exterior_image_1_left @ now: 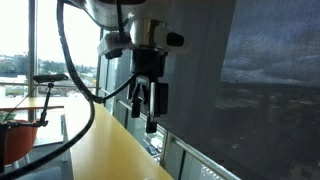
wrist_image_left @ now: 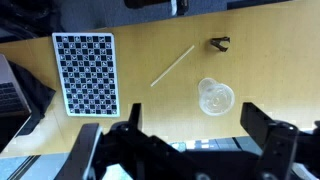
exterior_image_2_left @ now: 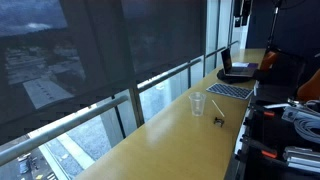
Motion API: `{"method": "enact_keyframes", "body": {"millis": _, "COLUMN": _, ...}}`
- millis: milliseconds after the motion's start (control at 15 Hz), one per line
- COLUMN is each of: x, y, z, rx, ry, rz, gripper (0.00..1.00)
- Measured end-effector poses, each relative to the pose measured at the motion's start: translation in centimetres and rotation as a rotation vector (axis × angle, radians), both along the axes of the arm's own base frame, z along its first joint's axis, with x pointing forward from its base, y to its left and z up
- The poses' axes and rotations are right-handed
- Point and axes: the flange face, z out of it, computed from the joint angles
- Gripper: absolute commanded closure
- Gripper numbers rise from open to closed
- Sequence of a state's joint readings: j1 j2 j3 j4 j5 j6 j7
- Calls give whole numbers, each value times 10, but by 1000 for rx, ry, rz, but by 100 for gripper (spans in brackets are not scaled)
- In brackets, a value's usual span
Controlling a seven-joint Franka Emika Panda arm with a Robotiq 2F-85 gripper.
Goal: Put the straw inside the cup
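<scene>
In the wrist view a thin pale straw (wrist_image_left: 172,66) lies flat on the wooden counter (wrist_image_left: 150,105). A clear plastic cup (wrist_image_left: 215,97) stands upright just to its lower right, apart from it. My gripper (wrist_image_left: 178,145) is open and empty, high above the counter, with its dark fingers at the bottom left and right of the wrist view. The cup (exterior_image_2_left: 198,104) and the straw (exterior_image_2_left: 217,108) beside it also show in an exterior view. In an exterior view the gripper (exterior_image_1_left: 150,122) hangs in the air above the counter by the window.
A black-and-white checkerboard (wrist_image_left: 83,73) lies left of the straw, and it also shows in an exterior view (exterior_image_2_left: 230,90). A small black clip (wrist_image_left: 219,44) lies in front of the cup. A laptop (exterior_image_2_left: 238,70) stands further along the counter. Shaded windows run along the counter's far edge.
</scene>
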State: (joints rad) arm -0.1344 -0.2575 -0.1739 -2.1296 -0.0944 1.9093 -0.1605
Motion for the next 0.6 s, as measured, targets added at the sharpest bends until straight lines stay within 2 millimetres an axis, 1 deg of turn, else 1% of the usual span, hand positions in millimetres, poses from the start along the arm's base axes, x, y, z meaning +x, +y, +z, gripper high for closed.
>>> {"method": "enact_keyframes", "body": {"millis": 467, "x": 0, "y": 0, "z": 1, "rx": -1, "ry": -2, "rz": 0, "gripper": 0}}
{"method": "enact_keyframes", "body": {"millis": 600, "x": 0, "y": 2, "z": -4, "rx": 23, "ry": 1, "rz": -18, "gripper": 0}}
